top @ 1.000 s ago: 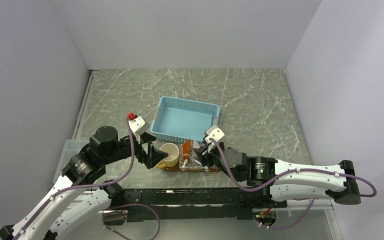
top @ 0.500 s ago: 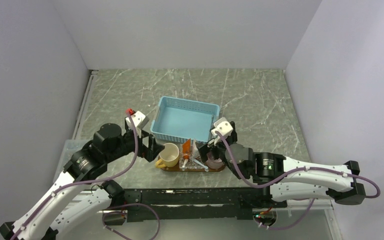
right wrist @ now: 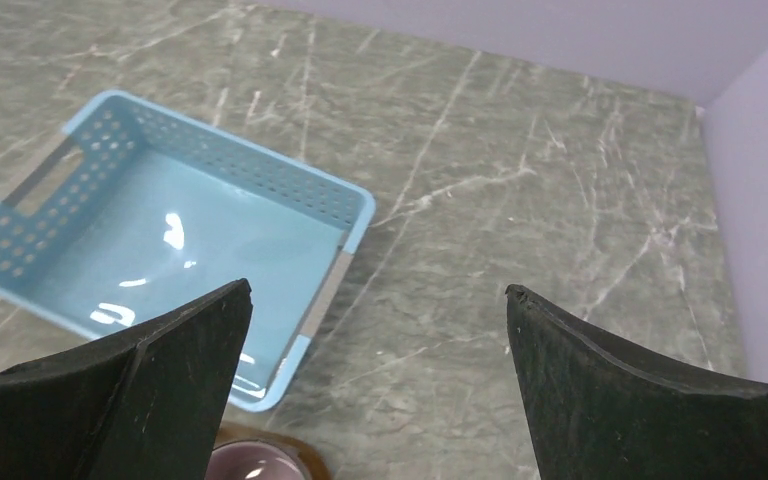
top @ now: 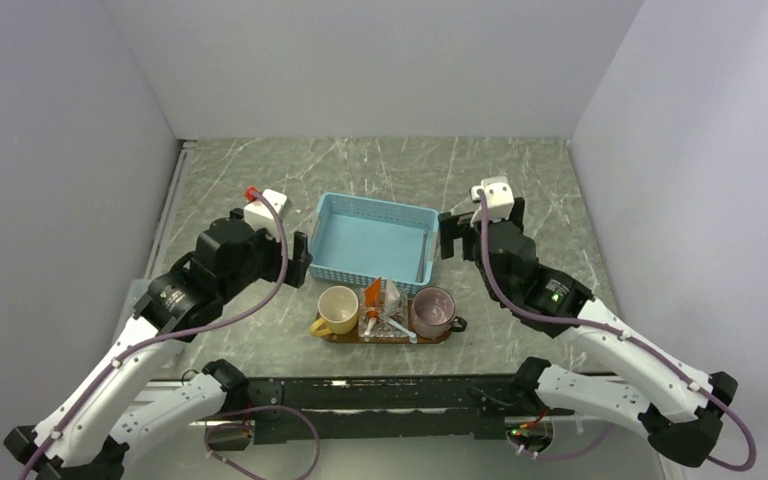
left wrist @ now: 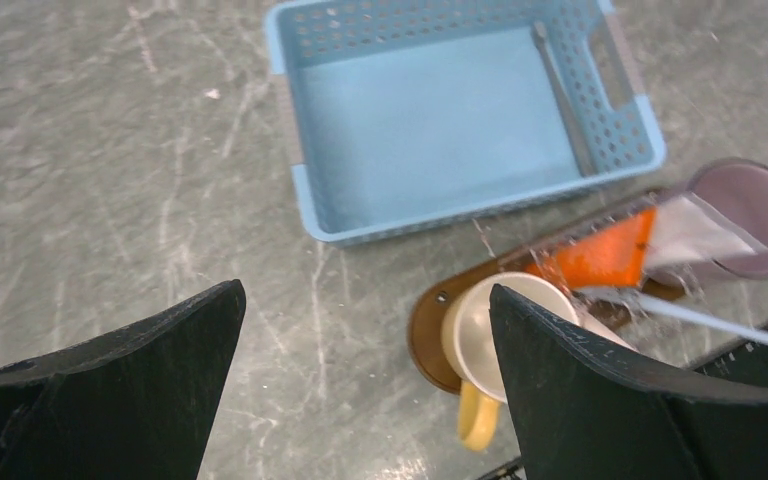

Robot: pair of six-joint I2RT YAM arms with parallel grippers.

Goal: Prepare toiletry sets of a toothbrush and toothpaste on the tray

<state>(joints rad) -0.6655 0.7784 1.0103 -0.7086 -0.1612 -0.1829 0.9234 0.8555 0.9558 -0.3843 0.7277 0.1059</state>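
Tray sits at the near edge of the tabletop, about mid-width, long side along that edge. On it: yellow cup at the left end, mauve cup at the right end, toiletry sets between them. Orange tube and white tube are side by side, tilted, orange on the left. In the left wrist view the white tube overlaps the mauve cup's rim; cannot tell if it touches. Pale brushes lie across the tray in front of the tubes; exact count unclear. Blue basket is just behind the tray toward the tabletop middle, its near wall close to the tubes, a thin grey stick inside along its right wall. Left gripper hovers off the basket's left wall, above the tabletop, fingers spread wide, nothing between them. Right gripper hovers off the basket's right wall, fingers also spread wide, holding nothing. Both grippers are well apart from the tray. The left wrist view looks down on basket, tray and yellow cup; the right wrist view shows the basket and bare tabletop toward the far right corner.
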